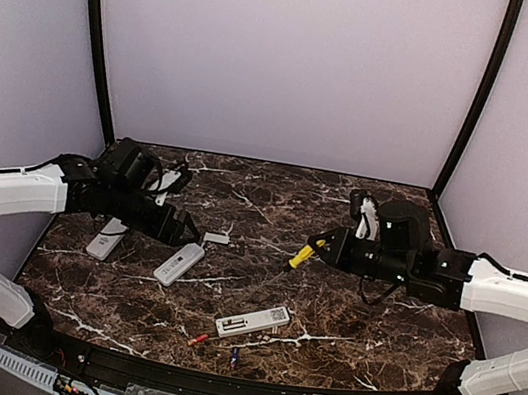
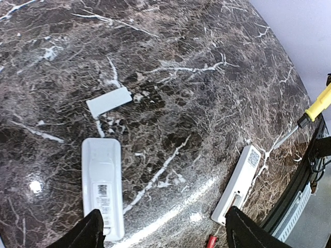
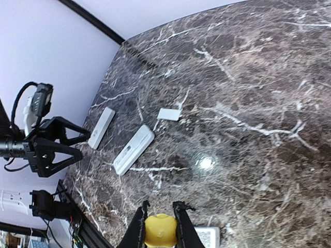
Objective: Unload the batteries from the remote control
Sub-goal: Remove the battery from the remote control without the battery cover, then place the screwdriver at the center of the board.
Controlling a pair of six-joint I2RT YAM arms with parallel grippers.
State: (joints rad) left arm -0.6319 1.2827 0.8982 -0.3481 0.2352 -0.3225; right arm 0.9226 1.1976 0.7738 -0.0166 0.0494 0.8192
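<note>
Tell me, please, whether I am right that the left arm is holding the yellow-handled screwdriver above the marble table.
Not quite: it is the right gripper that holds the yellow-handled screwdriver above the marble table, its jaws shut on the handle, as the right wrist view shows. The left gripper stands open and empty.

The light is even and quite bright, and it comes from above. The polished surface shows small white glare spots in both wrist views. Shadows are soft and weak. The top view is slightly unsharp. Both wrist views bend strongly at the edges, and the left end effector appears only as dark shapes.
</note>
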